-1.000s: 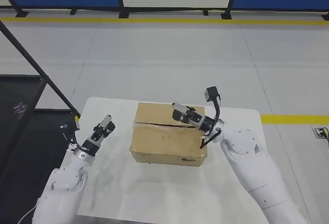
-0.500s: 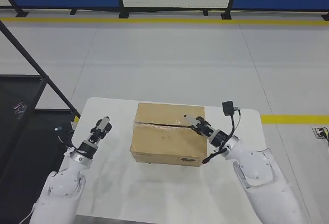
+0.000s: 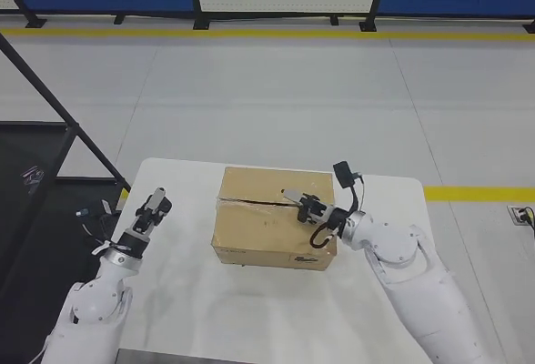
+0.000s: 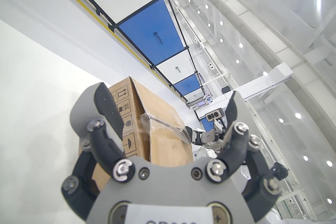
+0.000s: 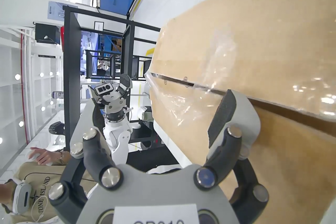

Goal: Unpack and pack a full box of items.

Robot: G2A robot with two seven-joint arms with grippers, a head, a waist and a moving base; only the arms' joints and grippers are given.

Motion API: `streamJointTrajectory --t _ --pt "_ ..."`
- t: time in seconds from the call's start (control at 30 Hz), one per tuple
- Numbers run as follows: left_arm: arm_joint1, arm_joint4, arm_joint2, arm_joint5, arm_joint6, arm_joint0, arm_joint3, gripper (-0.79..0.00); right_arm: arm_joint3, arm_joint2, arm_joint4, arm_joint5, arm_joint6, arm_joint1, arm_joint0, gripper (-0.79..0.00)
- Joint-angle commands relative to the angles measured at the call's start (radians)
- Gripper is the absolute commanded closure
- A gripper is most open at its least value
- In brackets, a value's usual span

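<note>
A brown cardboard box stands in the middle of the white table, its top flaps down and loose clear tape along the centre seam. My right gripper is open just above the box top near the seam, at the box's right end. In the right wrist view the gripper has one fingertip close to the seam. My left gripper is open and holds nothing, off the box's left side with a gap between. In the left wrist view the gripper faces the box.
The table has bare room in front of the box and on both sides. A black metal frame stands just off the table's left edge. The table's right edge lies close behind my right arm.
My right gripper drew back toward the box's right edge, then came in again over the seam and turned. My left gripper drifted a little farther left, away from the box.
</note>
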Motion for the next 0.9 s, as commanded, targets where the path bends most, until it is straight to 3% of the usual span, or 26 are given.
streamJointTrajectory --t 0.0,0.23,0.57,0.87 --pt "0.001 -0.007 -0.003 0.000 0.002 0.002 0.006 -0.785 0.020 -0.018 0.010 -0.009 -0.008 -0.006 0.020 -0.785" --pt "0.001 -0.010 -0.004 -0.010 0.014 0.011 0.022 -0.785 0.042 -0.072 0.056 -0.075 -0.054 -0.029 0.068 -0.785" --pt "0.001 -0.021 0.008 -0.019 0.013 0.019 0.025 -0.785 0.045 -0.131 0.093 -0.121 -0.012 -0.051 0.123 -0.785" --pt "-0.001 -0.005 0.038 -0.015 0.000 0.011 0.012 -0.785 0.003 -0.114 0.161 -0.263 -0.013 -0.055 0.097 -0.785"
